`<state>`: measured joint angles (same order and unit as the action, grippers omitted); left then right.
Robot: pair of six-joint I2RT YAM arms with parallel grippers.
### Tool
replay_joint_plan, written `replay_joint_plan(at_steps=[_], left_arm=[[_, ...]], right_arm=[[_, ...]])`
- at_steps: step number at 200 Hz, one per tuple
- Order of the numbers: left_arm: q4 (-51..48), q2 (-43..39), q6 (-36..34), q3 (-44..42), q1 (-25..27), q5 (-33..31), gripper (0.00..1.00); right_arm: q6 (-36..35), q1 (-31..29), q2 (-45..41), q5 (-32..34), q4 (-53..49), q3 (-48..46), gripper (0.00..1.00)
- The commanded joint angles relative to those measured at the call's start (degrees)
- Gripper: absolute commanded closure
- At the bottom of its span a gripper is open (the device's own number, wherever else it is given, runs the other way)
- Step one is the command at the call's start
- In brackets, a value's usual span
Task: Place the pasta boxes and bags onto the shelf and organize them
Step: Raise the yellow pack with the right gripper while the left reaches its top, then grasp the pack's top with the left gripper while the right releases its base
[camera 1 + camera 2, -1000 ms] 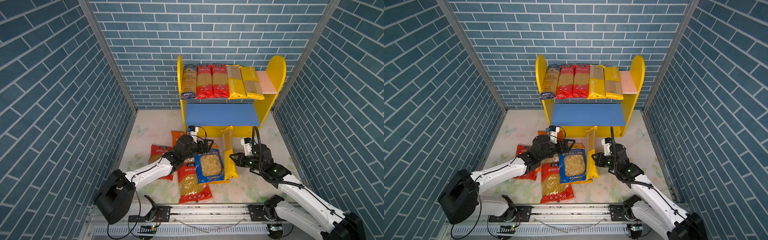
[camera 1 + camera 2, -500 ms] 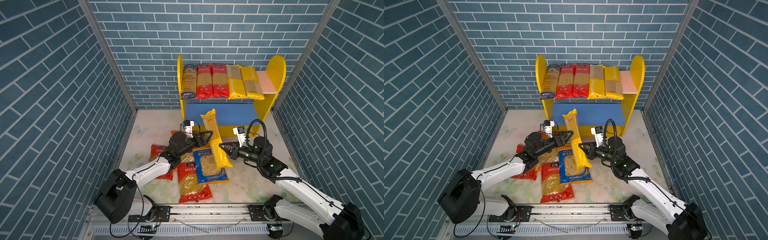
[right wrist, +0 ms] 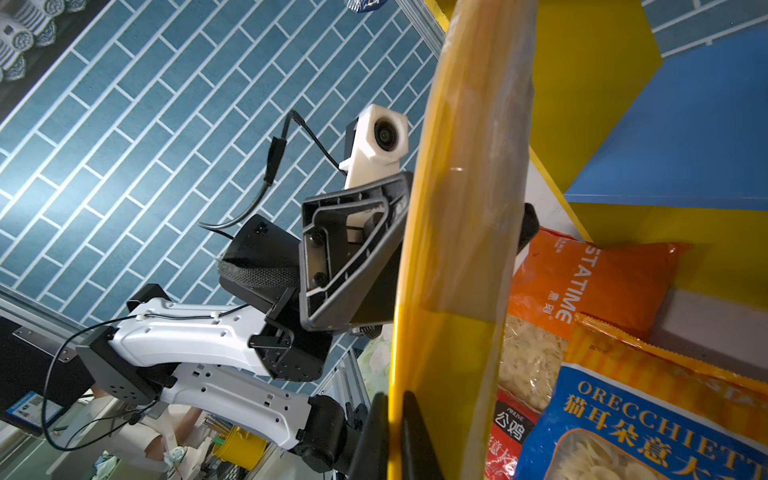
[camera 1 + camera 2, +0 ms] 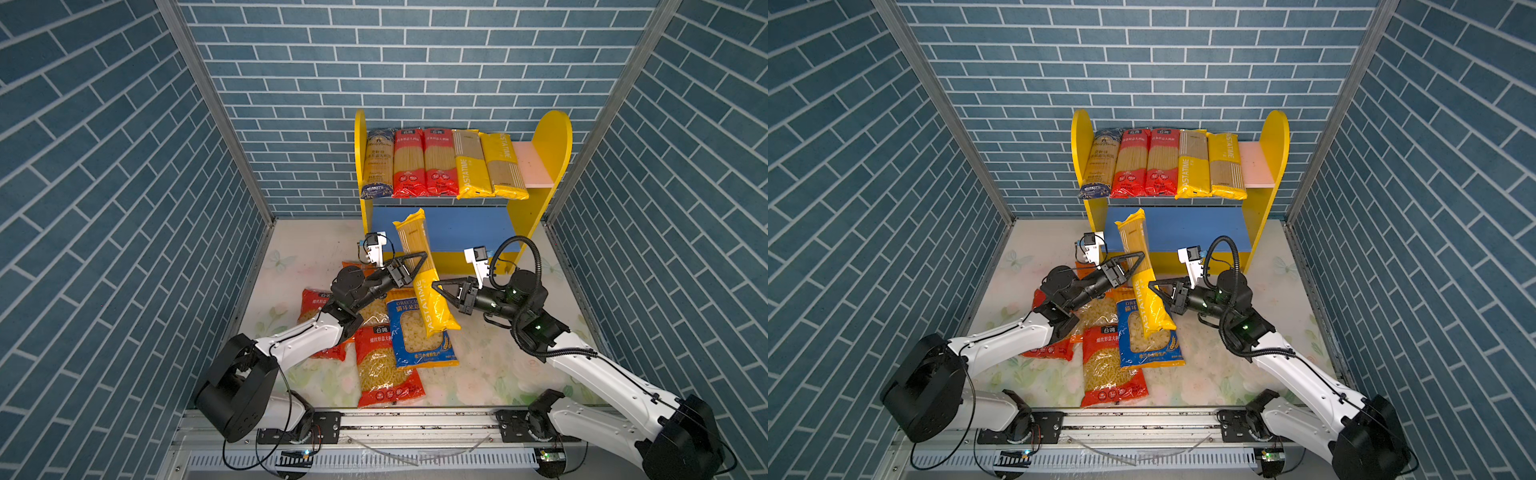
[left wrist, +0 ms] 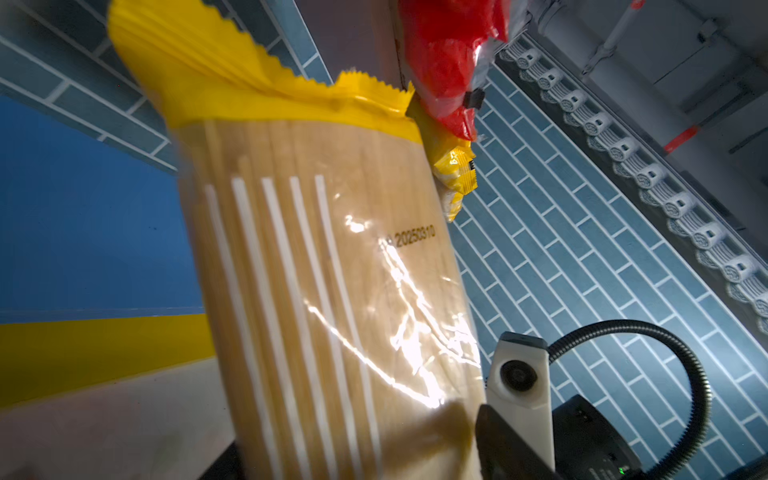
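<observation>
The right claw point(image 4: 435, 286) is pinching shut on a thin side edge of the yellow spaghetti pack point(image 4: 430, 307), low on its length. The pack is standing steeply tilted, its crimped end rising above both claws towards the shelf point(image 4: 555, 141). The left claw point(image 4: 417, 266) is straddling the same pack higher up, one finger on each broad face, as the right wrist view is showing. I cannot tell whether those fingers are already pressing or only bracketing it.

This is looking like a hand-over or a shared lift. To do it well, the left claw should be closing squarely across the stiff bundle of strands, not on loose film. The right claw should be letting go only once that hold is firm, since an edge pinch alone is likely to let the long pack swing. The pack's lower end is hanging just below the right claw, over the blue-yellow bag point(image 4: 419, 345) lying on the table point(image 4: 498, 365). I cannot judge whether they are touching, so lifting straight up before any turn seems wise.

Beyond the claws, five long packs point(image 4: 440, 162) are filling most of the pink upper board point(image 4: 534, 164), leaving a bare strip at the end on the right claw's side. That gap is looking narrow, so the pack probably needs turning parallel with its neighbours and sliding in endwise.
</observation>
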<state>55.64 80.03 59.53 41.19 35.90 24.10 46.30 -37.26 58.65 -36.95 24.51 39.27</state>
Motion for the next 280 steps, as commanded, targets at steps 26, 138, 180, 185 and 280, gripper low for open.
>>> replay_joint_plan(at_steps=[26,138,180,185,280], left_arm=[[3.7,-1.0,0.5,-1.0,-0.1,2.4,0.48],[0.6,-8.0,0.2,-8.1,0.2,0.1,0.84],[-8.5,-16.7,-6.8,-7.5,1.4,-1.6,1.0],[-9.4,-17.7,-7.5,-7.3,1.4,-1.9,1.0],[-30.1,-19.0,-22.4,15.9,1.4,-4.4,1.0]], right_arm=[[1.1,-0.6,-0.6,-3.1,13.6,0.9,1.0],[-3.3,-0.7,1.2,-1.3,1.2,-0.8,0.77],[-3.8,-0.6,1.5,-3.4,4.7,-2.9,0.68],[-3.7,-0.6,1.5,-3.5,5.1,-3.1,0.68],[-0.5,1.3,-1.5,-2.2,6.0,-4.2,0.48]])
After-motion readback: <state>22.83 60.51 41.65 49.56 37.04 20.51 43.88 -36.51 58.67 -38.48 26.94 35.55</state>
